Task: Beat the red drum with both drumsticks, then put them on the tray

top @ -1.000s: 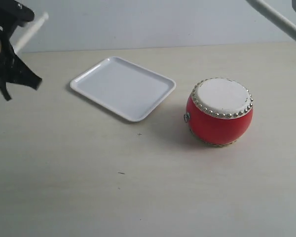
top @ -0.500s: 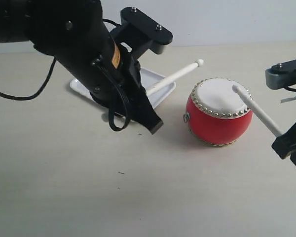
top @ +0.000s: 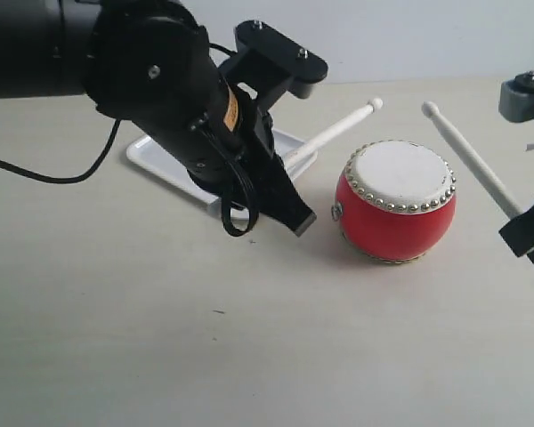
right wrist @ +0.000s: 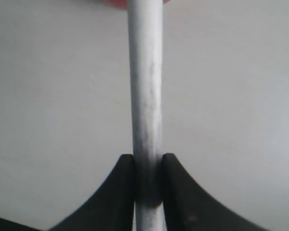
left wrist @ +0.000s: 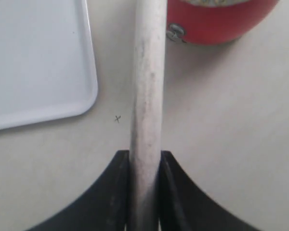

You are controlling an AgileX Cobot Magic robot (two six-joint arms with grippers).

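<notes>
The red drum (top: 396, 200) stands right of centre, its white skin facing up. My left gripper (left wrist: 145, 156) is shut on one drumstick (top: 334, 133), whose rounded tip hangs in the air just left of and above the drum's rim. My right gripper (right wrist: 148, 161) is shut on the other drumstick (top: 472, 156), with its tip raised above the drum's right side and clear of the skin. The white tray (top: 160, 160) lies behind the left arm and is mostly hidden by it. The left wrist view shows the tray's corner (left wrist: 38, 57) and the drum's lower side (left wrist: 221, 21).
The bulky black left arm (top: 160, 89) fills the upper left of the exterior view, over the tray. Part of the right arm (top: 527, 227) shows at the right edge. The pale tabletop (top: 249, 356) stretches across the front.
Both arms came in from the edges. Half a second ago the right drumstick's tip rested on the drum skin; it has lifted off. The left drumstick moved slightly right and up.
</notes>
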